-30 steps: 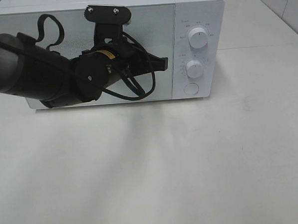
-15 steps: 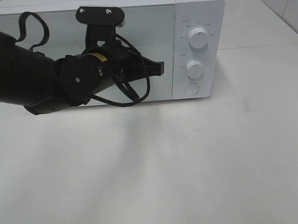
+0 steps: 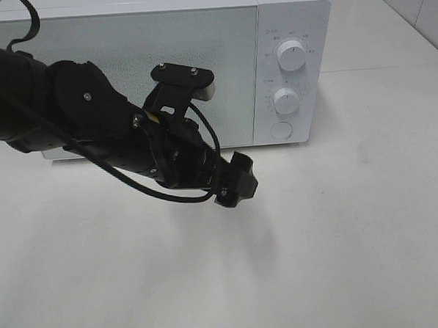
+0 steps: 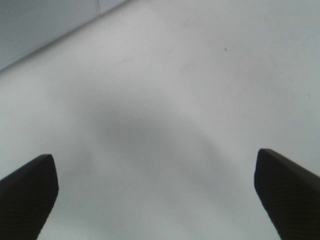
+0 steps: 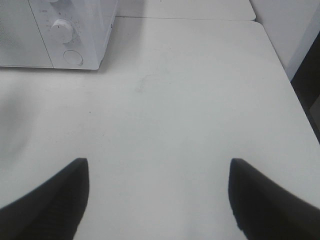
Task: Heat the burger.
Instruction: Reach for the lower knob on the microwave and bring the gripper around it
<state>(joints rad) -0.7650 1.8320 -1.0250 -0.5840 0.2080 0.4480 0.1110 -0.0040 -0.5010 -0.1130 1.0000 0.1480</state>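
Observation:
The burger is out of view. The white microwave (image 3: 162, 64) stands at the back of the table with its door shut; its corner also shows as the microwave (image 5: 75, 25) in the right wrist view. My left gripper (image 3: 234, 179) hovers over the bare table just in front of the microwave, pointing down and to the right. In the left wrist view the left gripper (image 4: 160, 195) is open, its fingers (image 4: 27, 192) far apart with only tabletop between them. My right gripper (image 5: 160, 200) is open over bare table, to the right of the microwave, holding nothing.
The microwave's control panel carries two white knobs (image 3: 292, 56) and a round button (image 3: 281, 130). The white table (image 3: 340, 238) stretches out in front; its right edge (image 5: 295, 100) drops off beside a wall.
My left arm has swung away from the microwave door, down and toward the front of the table. Its gripper, shut before, now stands open.

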